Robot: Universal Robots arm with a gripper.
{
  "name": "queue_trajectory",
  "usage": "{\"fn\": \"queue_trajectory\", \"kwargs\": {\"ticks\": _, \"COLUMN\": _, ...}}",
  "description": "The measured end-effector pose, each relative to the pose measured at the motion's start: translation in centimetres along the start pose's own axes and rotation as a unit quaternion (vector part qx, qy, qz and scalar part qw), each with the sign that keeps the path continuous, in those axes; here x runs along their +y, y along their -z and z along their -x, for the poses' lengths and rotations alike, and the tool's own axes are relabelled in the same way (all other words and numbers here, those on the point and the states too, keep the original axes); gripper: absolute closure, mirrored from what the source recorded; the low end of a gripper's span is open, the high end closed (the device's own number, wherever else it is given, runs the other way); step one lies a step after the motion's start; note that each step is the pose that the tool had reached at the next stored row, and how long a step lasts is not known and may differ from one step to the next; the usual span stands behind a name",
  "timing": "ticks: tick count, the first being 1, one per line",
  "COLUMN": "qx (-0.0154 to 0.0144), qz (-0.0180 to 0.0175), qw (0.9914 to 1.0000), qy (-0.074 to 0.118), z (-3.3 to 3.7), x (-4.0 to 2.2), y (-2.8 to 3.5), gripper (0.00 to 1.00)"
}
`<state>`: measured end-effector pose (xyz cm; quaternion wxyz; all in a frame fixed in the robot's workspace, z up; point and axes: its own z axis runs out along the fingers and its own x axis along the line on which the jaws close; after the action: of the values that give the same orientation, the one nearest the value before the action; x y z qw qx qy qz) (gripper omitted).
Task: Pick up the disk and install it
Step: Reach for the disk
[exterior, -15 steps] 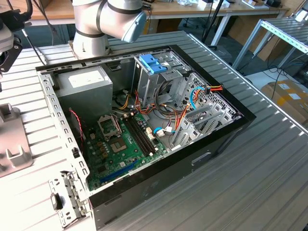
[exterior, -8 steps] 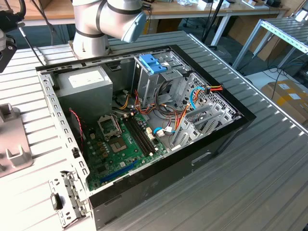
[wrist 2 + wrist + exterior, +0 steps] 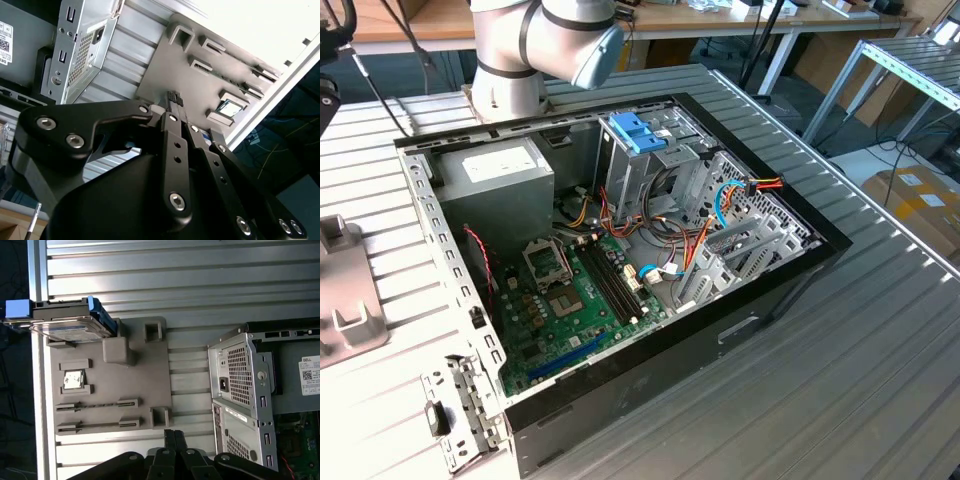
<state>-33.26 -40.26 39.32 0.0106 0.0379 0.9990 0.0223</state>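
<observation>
Claw [image 3: 173, 434] pinched together, nothing held, at the grey tray's [image 3: 135, 385] edge | disk [image 3: 70, 326] sits at the tray's corner, well apart | spread your fingers, square to its long sides.

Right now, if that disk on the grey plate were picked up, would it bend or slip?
The disk looks like a flat metal slab, so probably stiff and dense. Its shiny face may be slippery; the blue side pieces likely grip better.
</observation>
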Motion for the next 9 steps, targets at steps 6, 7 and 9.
{"fn": "queue_trajectory", "kwargs": {"ticks": 6, "qx": 0.0, "qz": 0.0, "qw": 1.0, "qy": 0.0, "z": -0.89, "x": -0.07, "y": 0.02, "gripper": 0.89}}
{"fn": "queue_trajectory", "kwargs": {"ticks": 7, "qx": 0.0, "qz": 0.0, "qw": 1.0, "qy": 0.0, "z": -1.0, "x": -0.08, "y": 0.02, "gripper": 0.89}}
{"fn": "queue_trajectory", "kwargs": {"ticks": 9, "qx": 0.0, "qz": 0.0, "qw": 1.0, "qy": 0.0, "z": -1.4, "x": -0.11, "y": 0.03, "gripper": 0.89}}
